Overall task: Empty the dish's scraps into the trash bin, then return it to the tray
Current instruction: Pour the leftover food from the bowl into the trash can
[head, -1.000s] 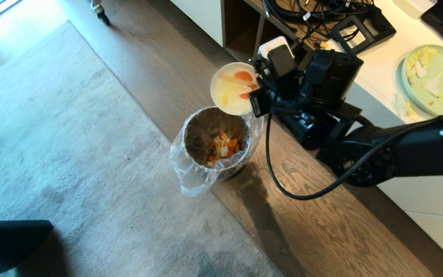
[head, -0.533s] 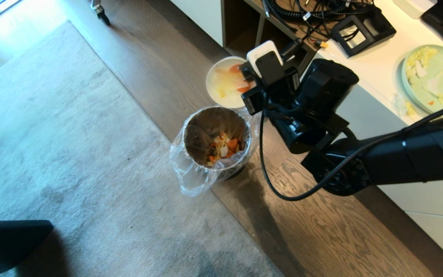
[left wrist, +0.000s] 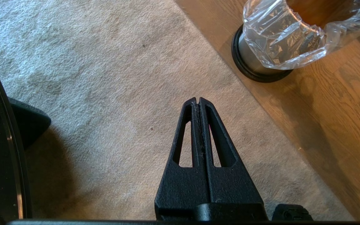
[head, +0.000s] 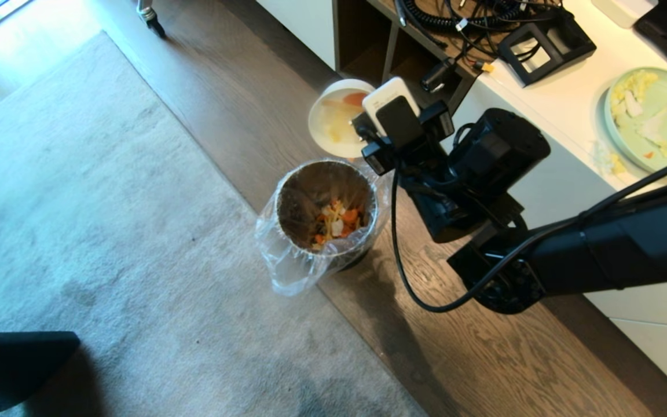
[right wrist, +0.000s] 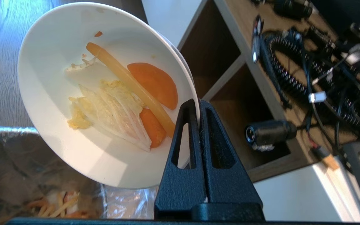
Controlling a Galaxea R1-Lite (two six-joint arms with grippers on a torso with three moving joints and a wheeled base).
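The right tool [right wrist: 197, 106] pinches the tilted dish [right wrist: 73, 78] by its rim above the trash bin [head: 325, 214].

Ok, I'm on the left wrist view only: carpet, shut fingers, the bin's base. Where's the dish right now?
Observer: The right gripper is shut on the dish at its rim, tilted just beside the trash bin.
Operator: Is it emptied?
Observer: No. The scraps, orange slices and a pale leaf, still sit inside it.
Operator: Anything in the bin?
Observer: Yes, orange and pale pieces lie at its bottom.
Operator: More leftovers around?
Observer: A pale green plate with bits sits on the white counter.
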